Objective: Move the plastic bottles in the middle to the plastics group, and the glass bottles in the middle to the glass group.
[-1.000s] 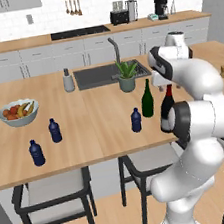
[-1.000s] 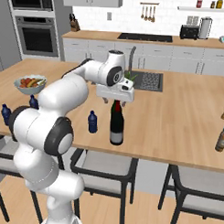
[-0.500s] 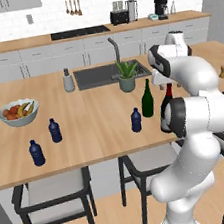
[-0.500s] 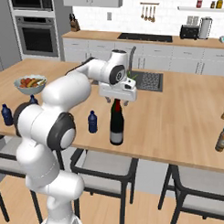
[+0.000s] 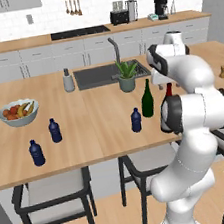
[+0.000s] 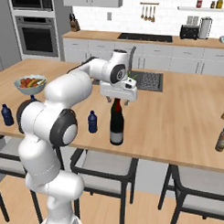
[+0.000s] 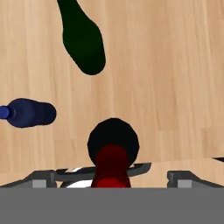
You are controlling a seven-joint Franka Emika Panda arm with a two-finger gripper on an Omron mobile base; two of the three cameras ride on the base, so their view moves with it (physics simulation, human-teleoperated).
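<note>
**Gripper poised over the near-black bottle's red top**

Gripper (image 6: 117, 99) hangs directly above the near-black wine bottle (image 6: 116, 125), and you can see in the right base view that its fingers sit on either side of the reddish top without closing on it; the jaws stand spread wide, released. The hand view gives you what the base views cannot: looking straight down, the red cap of that bottle (image 7: 111, 164) lies centred between the two fingertips, with the green wine bottle (image 7: 82, 39) just beyond it and the small blue bottle (image 7: 28, 112) off to one side, all three upright on the wooden island counter (image 7: 166, 65).

From the left base view your arm hides most of the near-black bottle (image 5: 168, 92), but here you get the green bottle (image 5: 146, 99) and the middle blue bottle (image 5: 136, 120) side by side near the counter's front edge. That view also shows the two blue bottles of the plastics group (image 5: 54, 130) further left, near the fruit bowl (image 5: 18, 113). The right base view alone shows a dark glass bottle (image 6: 222, 137) far off by the counter's right end.
</note>
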